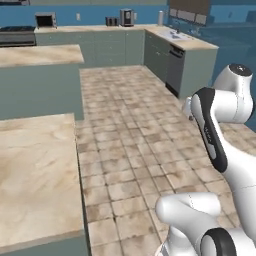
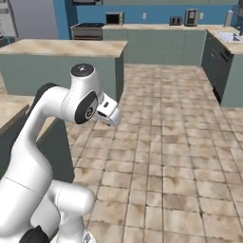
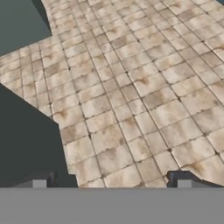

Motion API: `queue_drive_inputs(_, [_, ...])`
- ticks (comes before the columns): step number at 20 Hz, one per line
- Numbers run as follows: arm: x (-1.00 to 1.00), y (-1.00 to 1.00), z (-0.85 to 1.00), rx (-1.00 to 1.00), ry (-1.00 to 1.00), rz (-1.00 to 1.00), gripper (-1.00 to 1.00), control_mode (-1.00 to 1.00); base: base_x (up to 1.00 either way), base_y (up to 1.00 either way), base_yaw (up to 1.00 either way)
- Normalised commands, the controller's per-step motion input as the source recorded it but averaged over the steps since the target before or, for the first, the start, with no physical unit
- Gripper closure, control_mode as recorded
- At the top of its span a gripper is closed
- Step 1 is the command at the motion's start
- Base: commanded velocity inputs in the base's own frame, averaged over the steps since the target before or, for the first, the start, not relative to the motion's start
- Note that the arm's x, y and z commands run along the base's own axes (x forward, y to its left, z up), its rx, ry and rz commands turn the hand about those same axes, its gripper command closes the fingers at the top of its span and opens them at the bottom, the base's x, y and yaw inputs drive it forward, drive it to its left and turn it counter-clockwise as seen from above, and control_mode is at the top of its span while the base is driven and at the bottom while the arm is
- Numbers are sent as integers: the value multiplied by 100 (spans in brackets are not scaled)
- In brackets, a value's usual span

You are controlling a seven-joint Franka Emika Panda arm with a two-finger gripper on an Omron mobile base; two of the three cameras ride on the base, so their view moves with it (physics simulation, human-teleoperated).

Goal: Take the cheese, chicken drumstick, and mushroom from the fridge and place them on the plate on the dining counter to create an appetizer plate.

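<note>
The tiled floor (image 1: 130, 125) lies broad and open between the desk (image 1: 35, 175) edge at left and the far cabinets (image 1: 175, 65). The desk's long axis runs away from the base (marble-look top). The pincer (image 3: 111, 183) hangs over floor, spread wide, holding nothing.

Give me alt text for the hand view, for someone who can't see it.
The open gripper points down at bare beige-brown floor tiles, holding nothing. Dark grey-green counter fronts stand along the left side.
</note>
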Motion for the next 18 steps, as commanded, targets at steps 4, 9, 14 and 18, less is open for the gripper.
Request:
queue_drive_inputs(4, [0,0,0,0,0,0,-100,100,100,9,0])
queue_drive_inputs(9, [0,0,0,0,0,0,-100,100,100,5,0])
queue_drive_inputs(14, [0,0,0,0,0,0,-100,100,100,5,-3])
queue_drive_inputs(18, [0,0,0,0,0,0,-100,100,100,7,-12])
